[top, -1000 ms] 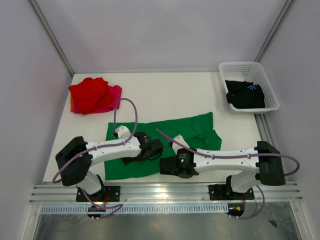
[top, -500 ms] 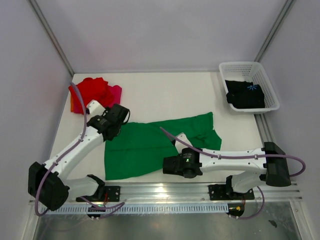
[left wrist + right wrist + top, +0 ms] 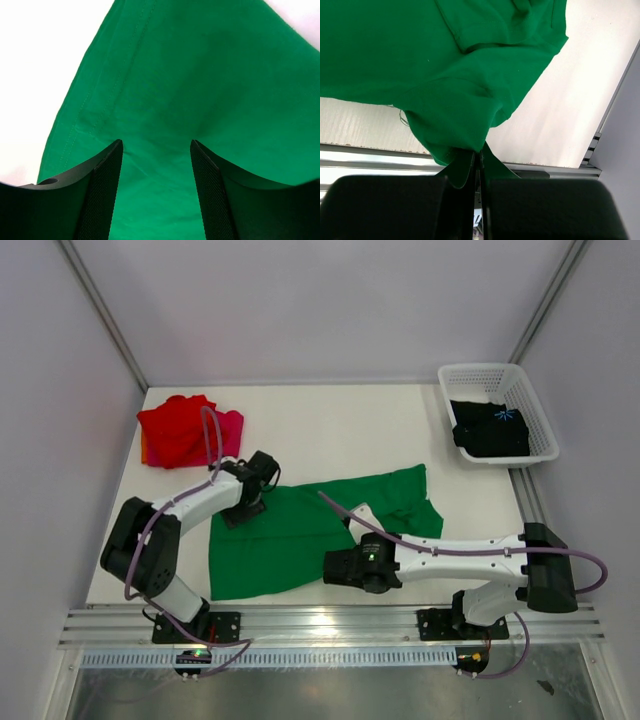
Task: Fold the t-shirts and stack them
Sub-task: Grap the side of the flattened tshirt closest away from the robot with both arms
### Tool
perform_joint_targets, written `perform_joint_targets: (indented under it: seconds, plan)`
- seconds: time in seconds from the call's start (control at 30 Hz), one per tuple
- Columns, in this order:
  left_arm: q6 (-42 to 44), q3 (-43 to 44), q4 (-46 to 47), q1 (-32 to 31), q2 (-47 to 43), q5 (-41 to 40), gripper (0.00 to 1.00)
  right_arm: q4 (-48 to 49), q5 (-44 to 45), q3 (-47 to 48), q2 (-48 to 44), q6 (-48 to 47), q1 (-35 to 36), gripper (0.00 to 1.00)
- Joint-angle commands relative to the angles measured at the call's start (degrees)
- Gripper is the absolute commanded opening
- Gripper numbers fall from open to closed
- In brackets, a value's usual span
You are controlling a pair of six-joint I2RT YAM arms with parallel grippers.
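Green t-shirt (image 3: pixel 300 530): spread flat at the centre of the table (image 3: pixel 330 430).
Left gripper (image 3: pixel 156 150): jaws apart over the shirt's 10 o'clock edge, apparently grasping nothing.
Right gripper (image 3: pixel 479 155): clenched on green hem at the shirt's 6 o'clock.
Red t-shirt (image 3: pixel 175 428): piled on pink t-shirt (image 3: pixel 232 428), 10 o'clock.
Black t-shirt (image 3: pixel 488 430): inside basket (image 3: pixel 495 370), 2 o'clock.

**OCCLUDED AND CROPPED AREAS**

Top view: the red t-shirt (image 3: pixel 175 428) covers most of the magenta-pink t-shirt (image 3: pixel 232 430), and only the right margin shows. An orange sliver (image 3: pixel 144 450) at the pile's left edge cannot be identified. The blue print (image 3: pixel 506 415) on the black t-shirt (image 3: pixel 485 435) is too small to read.

Wrist views: the green t-shirt (image 3: pixel 420 55) runs past the frame edges. Its pinched edge disappears between the fingers of the right gripper (image 3: pixel 478 159). The bottom edge crops the finger bases of the left gripper (image 3: pixel 156 146).
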Motion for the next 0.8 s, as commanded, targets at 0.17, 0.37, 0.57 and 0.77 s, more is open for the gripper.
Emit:
perform_joint_targets:
  seconds: [0.17,0.37,0.57,0.77]
  plan:
    - [-3.7,0.7,-2.5,2.5,1.8,1.4,0.58,0.3,2.4,1.1,-0.4,0.5,-1.4,0.03]
    - [-5.5,0.9,-4.0,4.4,3.6,1.9,0.58,1.1,2.4,0.4,-1.2,-0.7,-2.2,0.03]
    - [-5.6,3.7,-5.7,5.6,8.1,3.3,0.57,1.3,2.6,-0.1,-2.0,-1.2,-3.0,0.03]
    - [-5.5,7.9,-7.7,6.6,13.3,5.2,0.55,1.1,3.0,-1.1,-2.9,-1.2,-3.5,0.03]
